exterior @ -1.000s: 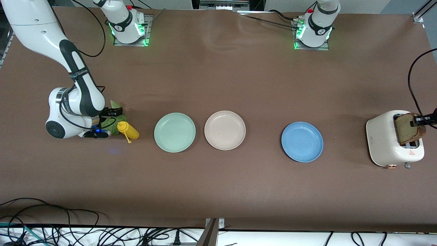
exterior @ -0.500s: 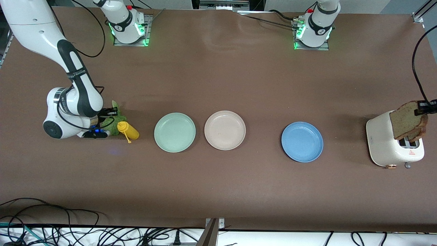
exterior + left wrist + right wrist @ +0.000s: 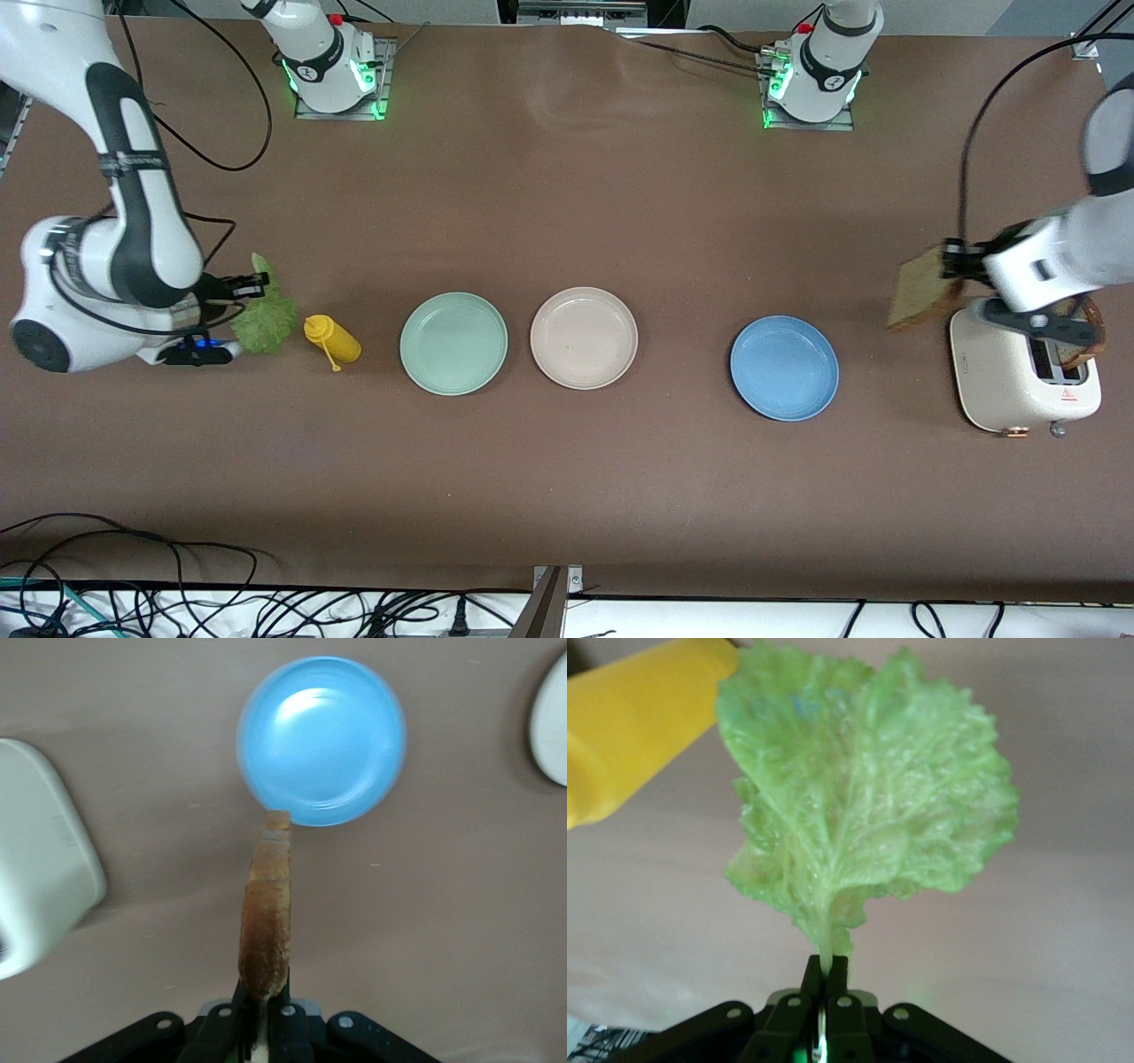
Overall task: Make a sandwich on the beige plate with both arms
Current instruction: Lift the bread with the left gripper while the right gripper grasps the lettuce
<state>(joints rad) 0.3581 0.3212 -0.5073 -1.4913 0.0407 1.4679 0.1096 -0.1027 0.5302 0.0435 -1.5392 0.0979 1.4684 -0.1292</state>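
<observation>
The beige plate lies bare in the middle of the table, between a mint-green plate and a blue plate. My left gripper is shut on a brown-crusted bread slice. It holds the slice in the air, on edge, over the table between the toaster and the blue plate. A second slice stands in the toaster slot. My right gripper is shut on the stem of a ruffled green lettuce leaf, lifted beside the yellow bottle.
The yellow squeeze bottle lies on its side between the lettuce and the mint-green plate. The white toaster stands at the left arm's end of the table. Cables run along the table edge nearest the front camera.
My left gripper pulled the bread slice up out of the toaster and swung it toward the blue plate. My right gripper shut on the lettuce and lifted it away from the yellow bottle.
</observation>
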